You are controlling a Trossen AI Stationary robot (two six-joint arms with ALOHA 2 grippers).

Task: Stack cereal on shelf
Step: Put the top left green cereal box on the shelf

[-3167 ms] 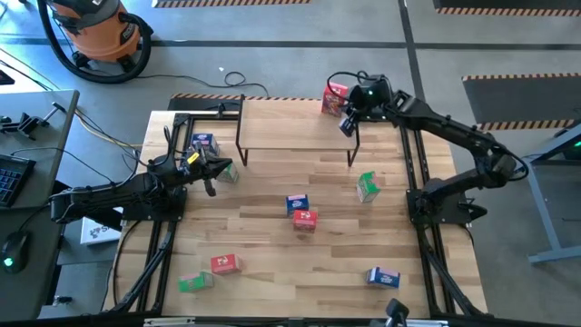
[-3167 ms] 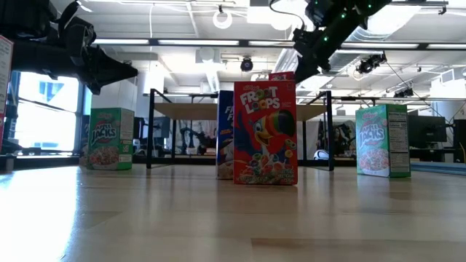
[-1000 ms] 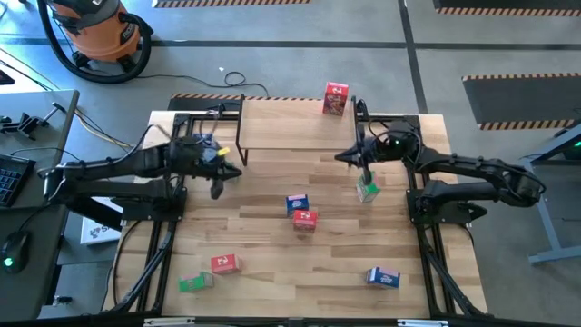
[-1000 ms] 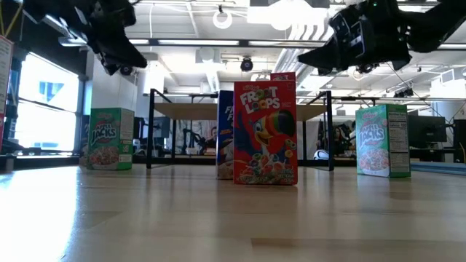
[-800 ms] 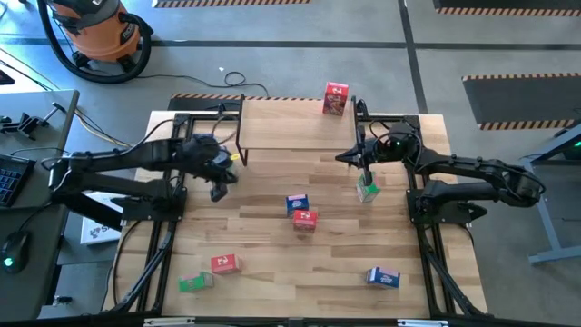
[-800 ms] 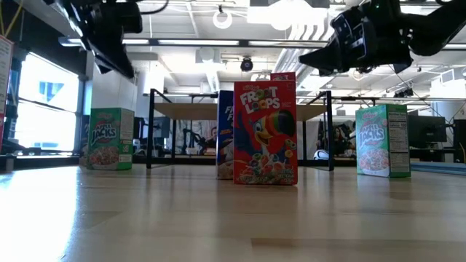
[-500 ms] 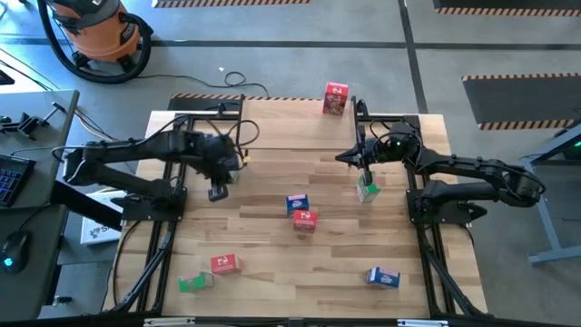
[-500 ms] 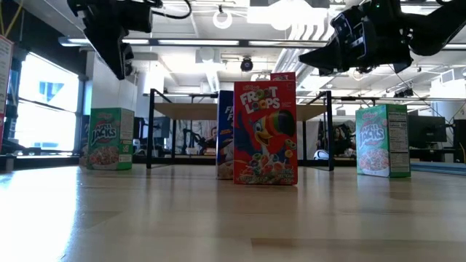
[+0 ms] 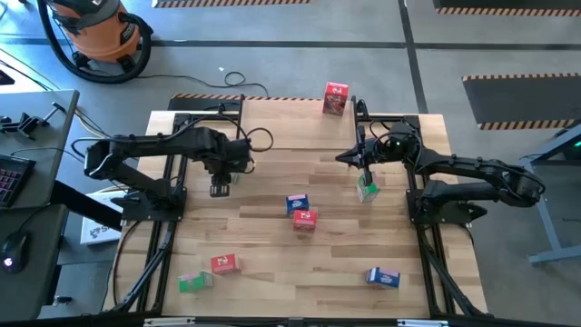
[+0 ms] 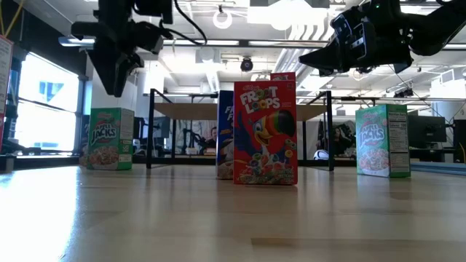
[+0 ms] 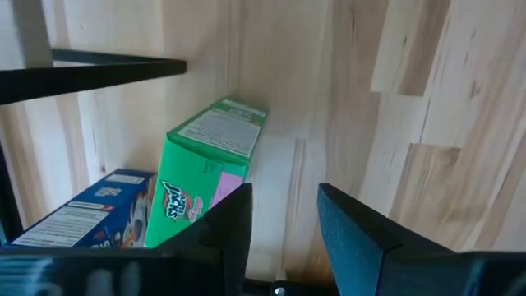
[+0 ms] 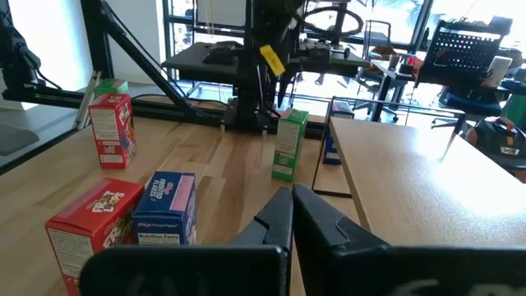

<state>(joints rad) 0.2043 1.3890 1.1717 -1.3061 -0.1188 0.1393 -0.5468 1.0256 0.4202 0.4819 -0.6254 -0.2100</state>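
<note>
My left gripper [image 9: 219, 188] points down, open, just above a green cereal box [image 11: 209, 177] that stands beside a blue box [image 11: 90, 218] by the shelf's left legs; neither finger touches it. In the low view this gripper [image 10: 116, 86] hangs above the green box [image 10: 109, 138]. My right gripper [image 9: 361, 164] is shut and hovers above another green box [image 9: 367, 189] by the shelf's right front leg. The shelf [image 9: 295, 123] carries one red box [image 9: 335, 98], upright on its far right corner.
A blue box [image 9: 297, 203] and a red box [image 9: 305, 219] stand at the table's middle. Near the front edge are a red box [image 9: 224, 263], a green box [image 9: 192, 282] and a blue box [image 9: 382, 277]. The shelf's thin black legs [image 11: 90, 74] stand close to my left gripper.
My left gripper has stayed over nearly the same spot, and has tipped from nearly level to pointing straight down, ending slightly nearer the table's near edge above the green box. The boxes have kept their places.
</note>
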